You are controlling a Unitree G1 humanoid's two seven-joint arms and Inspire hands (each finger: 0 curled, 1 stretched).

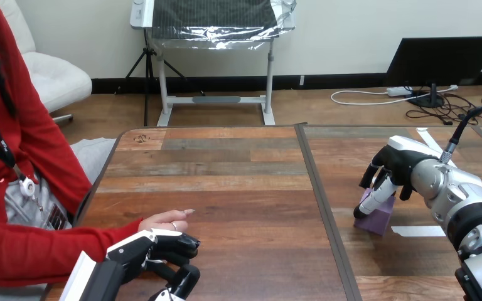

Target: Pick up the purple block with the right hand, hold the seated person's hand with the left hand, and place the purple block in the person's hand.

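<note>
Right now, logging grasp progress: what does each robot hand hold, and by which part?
The right hand grips the purple rectangular block by its top end. The left hand lies beside the person's hand; a hold cannot be told.

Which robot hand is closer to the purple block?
Right. The right hand is on the purple block, fingers curled round it. The left hand is far off to the left, beside the person's hand.

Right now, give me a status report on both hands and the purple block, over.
Right hand curled round purple block, low on wooden table. Left hand beside the person's hand, hold unclear. Nothing between block and that hand.
</note>
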